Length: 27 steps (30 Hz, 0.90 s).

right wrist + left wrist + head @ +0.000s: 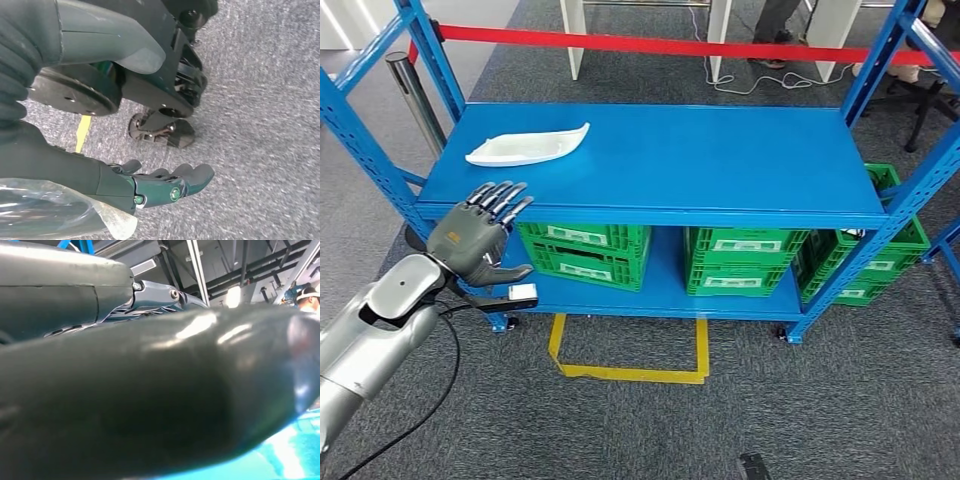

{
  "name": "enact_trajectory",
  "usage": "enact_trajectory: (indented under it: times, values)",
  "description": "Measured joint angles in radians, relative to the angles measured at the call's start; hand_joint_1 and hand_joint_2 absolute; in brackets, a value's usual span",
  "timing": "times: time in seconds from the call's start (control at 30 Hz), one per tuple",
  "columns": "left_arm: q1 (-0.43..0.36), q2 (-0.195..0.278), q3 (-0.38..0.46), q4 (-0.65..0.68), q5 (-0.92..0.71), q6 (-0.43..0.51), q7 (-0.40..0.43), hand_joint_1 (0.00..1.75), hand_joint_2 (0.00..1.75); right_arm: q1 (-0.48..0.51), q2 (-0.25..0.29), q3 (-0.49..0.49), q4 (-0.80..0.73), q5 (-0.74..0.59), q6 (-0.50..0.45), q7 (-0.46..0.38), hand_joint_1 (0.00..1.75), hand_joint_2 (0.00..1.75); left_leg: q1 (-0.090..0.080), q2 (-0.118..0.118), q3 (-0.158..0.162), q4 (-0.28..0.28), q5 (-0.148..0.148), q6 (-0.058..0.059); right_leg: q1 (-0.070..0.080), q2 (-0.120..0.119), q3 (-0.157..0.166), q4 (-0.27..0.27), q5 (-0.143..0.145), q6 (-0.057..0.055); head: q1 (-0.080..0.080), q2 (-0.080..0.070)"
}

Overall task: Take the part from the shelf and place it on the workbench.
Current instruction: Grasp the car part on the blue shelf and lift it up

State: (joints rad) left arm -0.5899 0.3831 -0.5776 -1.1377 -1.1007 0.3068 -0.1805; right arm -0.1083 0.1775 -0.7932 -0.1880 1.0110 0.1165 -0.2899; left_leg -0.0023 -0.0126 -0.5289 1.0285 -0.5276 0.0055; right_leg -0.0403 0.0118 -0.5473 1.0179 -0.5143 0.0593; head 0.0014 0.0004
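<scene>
- Shelf [743, 165]: one blue metal rack, flat smooth top deck, perforated uprights at the corners; grey carpet floor around it.
- Crates [584, 250]: four green slotted plastic crates on the lower deck, in two stacks of two, more stacked at 3 o'clock beyond the right upright, tilted outward.
- Barrier: one red tape [644, 44] running across at 12 o'clock behind the rack, tied to a steel post [414, 95] at 10 o'clock.
- Floor marking [629, 372]: one yellow tape outline, open rectangle, at 6 o'clock below the rack.
- Left hand [480, 232]: at 9 o'clock, level with the front edge of the top deck, palm down, fingers extended and spread, nothing in it. Its wrist view is mostly blocked by a dark glossy surface, probably the hand's own thumb.
- Part [527, 148]: one white, shallow, elongated tray-like piece, smooth plastic look, pointed at one end. Lies flat on the top deck at 11 o'clock, beyond the left hand's fingertips, apart from them; nothing lies between hand and part.
- Right hand [166, 185]: seen over grey carpet in its wrist view, fingers loosely extended, empty. A clear plastic sleeve covers the wrist.
</scene>
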Motion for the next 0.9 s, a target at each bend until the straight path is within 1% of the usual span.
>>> enact_trajectory:
  times: [0.03,0.1,0.13,0.17,0.2,0.23,0.27,0.3,0.33,0.37,0.4,0.43,0.47,0.5,0.57,0.63,0.67,0.7,0.77,0.8,0.83,0.87,0.9]
  values:
    - [-0.003,-0.003,-0.002,0.004,0.004,0.001,-0.002,0.00,0.00,0.000,0.000,-0.002,0.000,0.000,-0.003,0.001,0.00,1.75,-0.001,0.000,-0.002,0.001,0.000,0.003,-0.001,0.000,0.000,-0.002,0.002,0.003,0.000,0.000]
    - [-0.008,-0.010,-0.003,0.007,0.026,0.002,-0.013,0.00,0.00,0.000,-0.001,-0.005,0.000,0.001,-0.021,0.009,0.00,0.87,0.001,0.002,0.003,-0.012,0.008,0.015,0.001,-0.001,-0.002,-0.005,0.001,0.009,0.000,0.000]
    - [-0.011,-0.016,-0.004,0.007,0.045,0.000,-0.022,0.00,0.00,0.000,-0.002,-0.006,0.000,0.001,-0.033,0.016,0.00,0.44,0.003,0.003,0.007,-0.022,0.014,0.022,0.003,-0.002,-0.011,0.008,-0.008,0.010,0.001,0.000]
    - [-0.014,-0.022,-0.004,0.007,0.067,-0.003,-0.031,0.00,0.00,0.000,-0.002,-0.007,0.000,0.001,-0.046,0.026,0.00,0.00,0.005,0.005,0.011,-0.031,0.019,0.028,0.005,-0.003,-0.030,0.041,-0.026,0.009,0.003,0.000]
    - [-0.015,-0.030,-0.004,0.007,0.090,-0.008,-0.041,0.00,0.00,0.000,-0.003,-0.008,0.000,0.002,-0.057,0.035,0.00,0.00,0.006,0.006,0.013,-0.035,0.022,0.031,0.007,-0.005,-0.062,0.097,-0.050,0.006,0.004,0.000]
    - [-0.014,-0.037,-0.005,0.007,0.115,-0.016,-0.052,0.00,0.00,0.001,-0.004,-0.009,0.000,0.004,-0.066,0.045,0.00,0.00,0.005,0.006,0.013,-0.036,0.023,0.033,0.010,-0.005,-0.101,0.167,-0.074,0.004,0.005,0.000]
    - [-0.013,-0.044,-0.006,0.007,0.137,-0.024,-0.060,0.00,0.00,0.002,-0.004,-0.011,0.000,0.006,-0.074,0.053,0.00,0.00,0.003,0.006,0.012,-0.036,0.022,0.034,0.011,-0.005,-0.140,0.231,-0.089,0.002,0.005,0.000]
    - [-0.011,-0.051,-0.008,0.007,0.156,-0.031,-0.068,0.00,0.00,0.004,-0.005,-0.012,0.000,0.007,-0.080,0.060,0.00,0.00,0.001,0.005,0.013,-0.035,0.021,0.034,0.013,-0.005,-0.169,0.271,-0.088,0.001,0.005,0.000]
    - [-0.010,-0.057,-0.009,0.007,0.173,-0.039,-0.074,0.00,0.00,0.006,-0.006,-0.012,0.000,0.008,-0.085,0.067,0.00,0.00,0.000,0.004,0.015,-0.035,0.019,0.034,0.014,-0.005,-0.180,0.271,-0.066,-0.002,0.005,0.000]
    - [-0.010,-0.063,-0.010,0.007,0.187,-0.046,-0.080,0.00,0.00,0.006,-0.007,-0.013,-0.001,0.009,-0.089,0.073,0.00,0.00,-0.001,0.003,0.019,-0.034,0.015,0.033,0.015,-0.005,-0.171,0.229,-0.025,-0.006,0.005,0.000]
    - [-0.010,-0.069,-0.011,0.006,0.201,-0.054,-0.084,0.00,0.00,0.006,-0.007,-0.013,-0.001,0.011,-0.094,0.080,0.00,0.00,-0.001,0.002,0.024,-0.034,0.010,0.030,0.016,-0.005,-0.149,0.163,0.020,-0.011,0.005,0.000]
    - [-0.011,-0.074,-0.012,0.005,0.215,-0.061,-0.089,0.00,0.00,0.005,-0.008,-0.013,-0.001,0.013,-0.099,0.088,0.00,0.00,-0.003,0.001,0.027,-0.032,0.005,0.025,0.019,-0.005,-0.122,0.101,0.054,-0.016,0.005,0.000]
    - [-0.012,-0.079,-0.014,0.003,0.225,-0.067,-0.091,0.00,0.00,0.004,-0.008,-0.013,-0.001,0.016,-0.103,0.096,0.00,0.00,-0.004,0.001,0.027,-0.029,0.001,0.020,0.021,-0.005,-0.099,0.050,0.069,-0.021,0.005,0.000]
    - [-0.014,-0.081,-0.016,0.002,0.232,-0.071,-0.092,0.00,0.00,0.004,-0.008,-0.012,-0.001,0.020,-0.108,0.103,0.00,0.00,-0.005,0.001,0.024,-0.027,-0.002,0.015,0.023,-0.004,-0.086,0.024,0.070,-0.026,0.004,0.000]
    - [-0.017,-0.085,-0.021,0.000,0.240,-0.076,-0.092,0.00,0.00,0.005,-0.009,-0.012,-0.001,0.025,-0.115,0.114,0.00,0.00,-0.004,0.001,0.018,-0.024,-0.003,0.007,0.025,-0.002,-0.079,0.011,0.057,-0.036,0.003,0.000]
    - [-0.021,-0.087,-0.023,-0.001,0.245,-0.078,-0.092,0.00,0.00,0.006,-0.009,-0.013,-0.002,0.029,-0.122,0.120,0.00,0.00,-0.002,0.002,0.014,-0.010,-0.018,-0.004,0.022,-0.003,-0.074,0.008,0.055,-0.046,0.001,0.000]
    - [-0.025,-0.088,-0.024,-0.001,0.248,-0.079,-0.093,0.00,0.00,0.005,-0.009,-0.013,-0.002,0.031,-0.127,0.123,0.00,0.00,0.000,0.003,0.000,0.022,-0.036,-0.011,0.020,-0.004,-0.069,0.006,0.053,-0.051,-0.001,0.000]
    - [-0.028,-0.088,-0.025,-0.001,0.251,-0.080,-0.093,0.00,0.00,0.004,-0.009,-0.012,-0.002,0.035,-0.134,0.129,0.00,0.00,0.002,0.004,-0.025,0.075,-0.060,-0.017,0.018,-0.004,-0.065,0.004,0.052,-0.055,-0.003,0.000]
    - [-0.030,-0.089,-0.029,-0.001,0.257,-0.082,-0.092,0.00,0.00,0.002,-0.009,-0.012,-0.002,0.046,-0.154,0.149,0.00,0.00,0.008,0.005,-0.101,0.213,-0.107,-0.027,0.018,-0.006,-0.062,0.004,0.048,-0.059,-0.004,0.000]
    - [-0.029,-0.090,-0.031,-0.001,0.259,-0.083,-0.092,0.00,0.00,0.003,-0.009,-0.012,-0.002,0.052,-0.164,0.160,0.00,0.00,0.011,0.005,-0.131,0.257,-0.111,-0.030,0.018,-0.006,-0.060,0.004,0.047,-0.059,-0.004,0.000]
    - [-0.029,-0.091,-0.034,0.000,0.262,-0.084,-0.091,0.00,0.00,0.005,-0.009,-0.012,-0.002,0.057,-0.172,0.168,0.00,0.44,0.014,0.005,-0.145,0.267,-0.095,-0.032,0.017,-0.006,-0.059,0.004,0.046,-0.059,-0.004,0.000]
    - [-0.029,-0.092,-0.036,0.000,0.264,-0.084,-0.091,0.00,0.00,0.005,-0.009,-0.012,-0.002,0.060,-0.177,0.174,0.00,0.87,0.017,0.005,-0.140,0.237,-0.060,-0.033,0.016,-0.006,-0.056,0.004,0.045,-0.058,-0.004,0.000]
    - [-0.030,-0.093,-0.036,0.000,0.266,-0.084,-0.090,0.00,0.00,0.006,-0.010,-0.012,-0.002,0.062,-0.180,0.177,0.00,1.31,0.019,0.006,-0.121,0.177,-0.014,-0.034,0.015,-0.005,-0.053,0.004,0.043,-0.055,-0.004,0.000]
